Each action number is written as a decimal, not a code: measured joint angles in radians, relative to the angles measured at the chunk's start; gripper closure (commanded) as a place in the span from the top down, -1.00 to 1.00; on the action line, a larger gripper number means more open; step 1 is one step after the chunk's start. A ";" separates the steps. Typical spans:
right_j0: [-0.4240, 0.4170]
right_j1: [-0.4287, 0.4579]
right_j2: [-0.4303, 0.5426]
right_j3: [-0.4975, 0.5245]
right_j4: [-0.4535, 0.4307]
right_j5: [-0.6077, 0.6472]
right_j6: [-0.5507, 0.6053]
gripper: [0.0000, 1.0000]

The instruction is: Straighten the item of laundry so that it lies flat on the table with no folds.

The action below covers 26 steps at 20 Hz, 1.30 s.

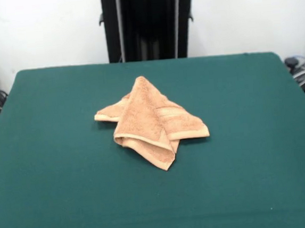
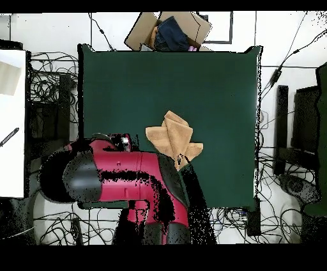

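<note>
One light orange-tan terry towel (image 1: 151, 123) lies crumpled near the centre of the dark green felt tabletop (image 1: 50, 171), folded into overlapping triangular layers, apex toward twelve o'clock. Tool state: cannot tell.

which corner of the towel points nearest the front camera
The folded corner of the towel, at the bottom of the crumpled pile. The other tips lie higher in the front view: left, right, far peak.

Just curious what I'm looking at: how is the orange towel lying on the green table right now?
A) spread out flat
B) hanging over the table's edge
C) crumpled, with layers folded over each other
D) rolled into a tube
C: the towel is bunched in overlapping folds near the middle of the table.
</note>
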 measured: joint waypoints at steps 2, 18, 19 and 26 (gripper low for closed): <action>0.000 0.002 0.000 -0.017 0.000 0.008 0.000 1.00; -0.001 0.063 0.000 -0.108 0.000 0.016 0.000 1.00; -0.001 0.066 0.000 -0.111 0.000 0.016 0.000 1.00; -0.001 0.099 0.000 -0.152 0.000 0.016 0.000 1.00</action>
